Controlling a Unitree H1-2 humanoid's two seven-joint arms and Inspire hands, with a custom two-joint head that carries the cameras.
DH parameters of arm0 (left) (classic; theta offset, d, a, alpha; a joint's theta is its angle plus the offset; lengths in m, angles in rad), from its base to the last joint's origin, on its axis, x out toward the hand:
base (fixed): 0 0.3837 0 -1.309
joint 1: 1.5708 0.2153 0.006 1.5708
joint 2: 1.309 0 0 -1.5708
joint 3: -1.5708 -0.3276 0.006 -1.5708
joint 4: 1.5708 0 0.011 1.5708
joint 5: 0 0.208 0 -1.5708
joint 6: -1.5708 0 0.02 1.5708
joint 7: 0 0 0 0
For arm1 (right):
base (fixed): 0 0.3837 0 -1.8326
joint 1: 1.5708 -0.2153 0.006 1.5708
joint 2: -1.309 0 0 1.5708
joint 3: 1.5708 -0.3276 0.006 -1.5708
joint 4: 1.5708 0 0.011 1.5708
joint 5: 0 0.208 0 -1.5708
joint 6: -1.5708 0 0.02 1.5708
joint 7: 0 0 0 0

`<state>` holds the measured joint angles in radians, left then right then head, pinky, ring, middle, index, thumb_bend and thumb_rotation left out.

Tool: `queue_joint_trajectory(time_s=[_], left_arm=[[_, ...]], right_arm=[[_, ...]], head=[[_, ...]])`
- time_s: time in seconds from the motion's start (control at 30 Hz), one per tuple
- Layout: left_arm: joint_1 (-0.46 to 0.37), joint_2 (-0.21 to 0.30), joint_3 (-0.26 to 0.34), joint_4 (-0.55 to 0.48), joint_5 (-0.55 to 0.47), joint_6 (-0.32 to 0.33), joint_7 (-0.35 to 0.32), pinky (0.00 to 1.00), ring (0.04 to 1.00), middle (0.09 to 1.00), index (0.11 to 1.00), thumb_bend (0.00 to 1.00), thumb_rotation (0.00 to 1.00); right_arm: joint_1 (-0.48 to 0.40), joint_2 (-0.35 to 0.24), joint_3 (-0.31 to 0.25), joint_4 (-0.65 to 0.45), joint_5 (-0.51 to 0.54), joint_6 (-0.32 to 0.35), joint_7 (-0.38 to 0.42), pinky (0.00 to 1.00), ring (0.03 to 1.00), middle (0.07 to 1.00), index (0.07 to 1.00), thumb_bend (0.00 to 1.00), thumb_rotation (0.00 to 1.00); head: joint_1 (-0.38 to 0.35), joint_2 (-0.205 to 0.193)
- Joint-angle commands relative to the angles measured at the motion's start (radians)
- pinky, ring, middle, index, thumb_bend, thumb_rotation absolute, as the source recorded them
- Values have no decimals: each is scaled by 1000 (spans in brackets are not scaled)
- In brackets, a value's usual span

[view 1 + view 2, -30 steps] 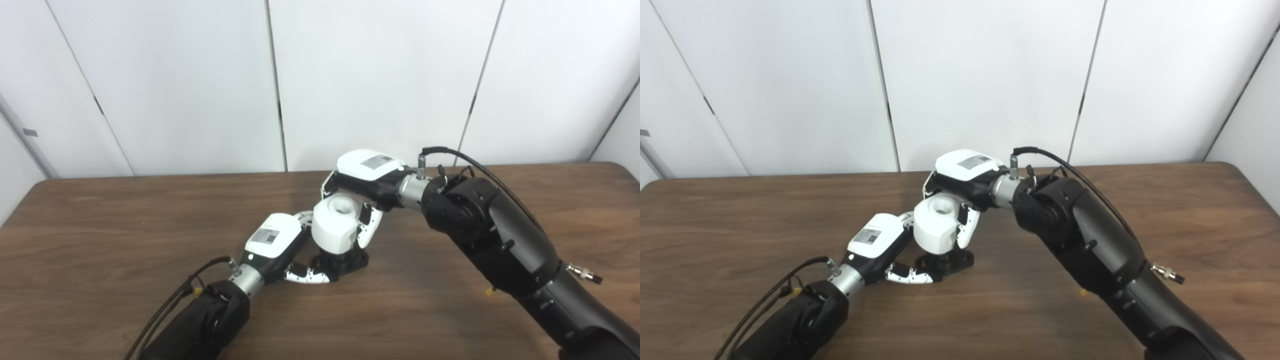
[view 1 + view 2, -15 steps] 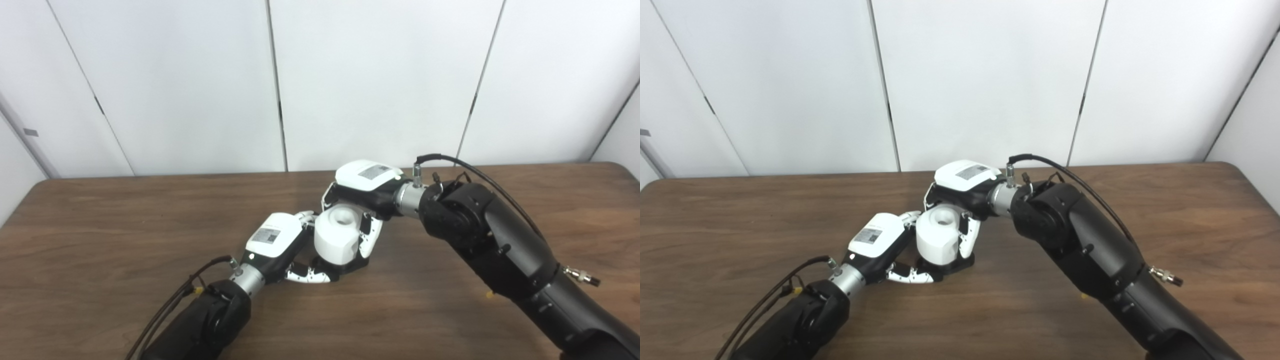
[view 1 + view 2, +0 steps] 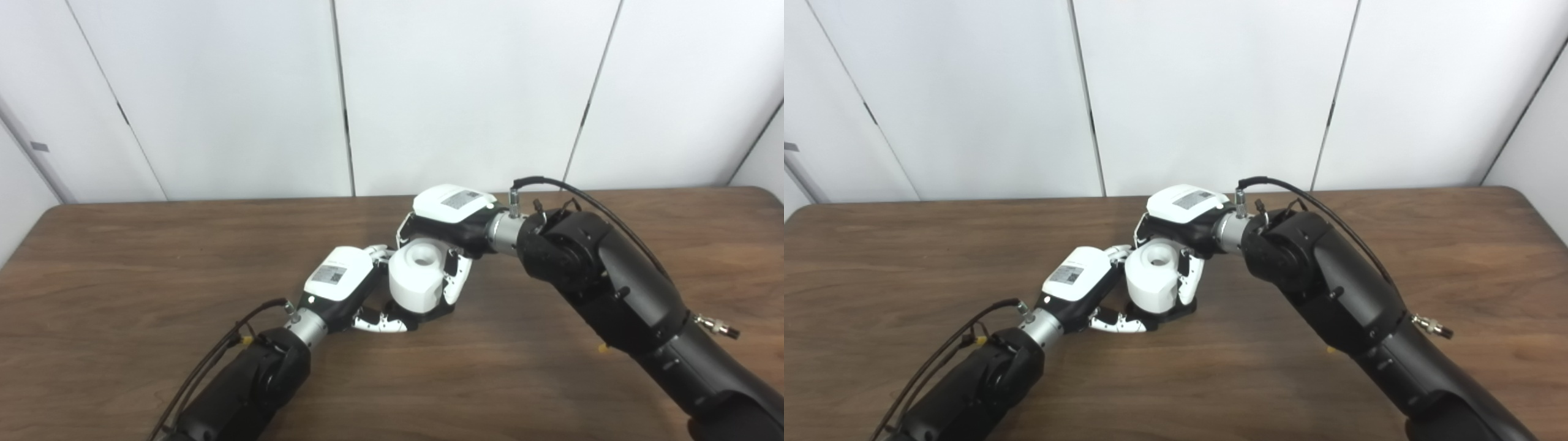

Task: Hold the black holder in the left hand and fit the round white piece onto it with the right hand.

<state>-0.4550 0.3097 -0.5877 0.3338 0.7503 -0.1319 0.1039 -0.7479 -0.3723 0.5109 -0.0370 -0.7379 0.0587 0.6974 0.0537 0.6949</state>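
The round white piece (image 3: 416, 277) sits low over the black holder (image 3: 433, 316), hiding all but the holder's base on the table. My right hand (image 3: 450, 220) reaches in from the right and is shut on the white piece, fingers (image 3: 456, 283) down its right side. My left hand (image 3: 343, 283) comes from the lower left and is shut on the holder, its fingers (image 3: 380, 323) wrapped around the base at the front. The white piece has a round hole in its top. The same parts show in the right eye view: white piece (image 3: 1151, 278), left hand (image 3: 1077, 283), right hand (image 3: 1182, 211).
The wooden table (image 3: 122, 288) spreads wide on both sides of the hands. White wall panels stand behind its far edge. A small yellow bit (image 3: 603, 349) lies on the table beside my right forearm.
My right hand has lowered the white piece onto the holder, so less of the holder shows. The whole picture has also shifted a little, so the camera moved.
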Motion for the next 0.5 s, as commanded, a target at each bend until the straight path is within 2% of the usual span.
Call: queue_joint_trajectory(time_s=[0.0,0.23,0.47], left_arm=[[53,-3,-49,43,26,34,-136,701,878,823,480,522,79],[53,-2,-48,39,24,35,-139,693,877,825,480,522,79],[51,-1,-49,37,26,33,-141,696,874,823,480,522,78]], right_arm=[[-31,-22,-9,-11,1,-34,-3,738,802,730,481,526,140],[-33,-26,-7,-6,-7,-39,1,753,805,730,481,526,140],[-39,-40,-6,-9,-7,-59,8,724,794,722,481,526,141]], head=[[1,2],[2,6],[4,11]])
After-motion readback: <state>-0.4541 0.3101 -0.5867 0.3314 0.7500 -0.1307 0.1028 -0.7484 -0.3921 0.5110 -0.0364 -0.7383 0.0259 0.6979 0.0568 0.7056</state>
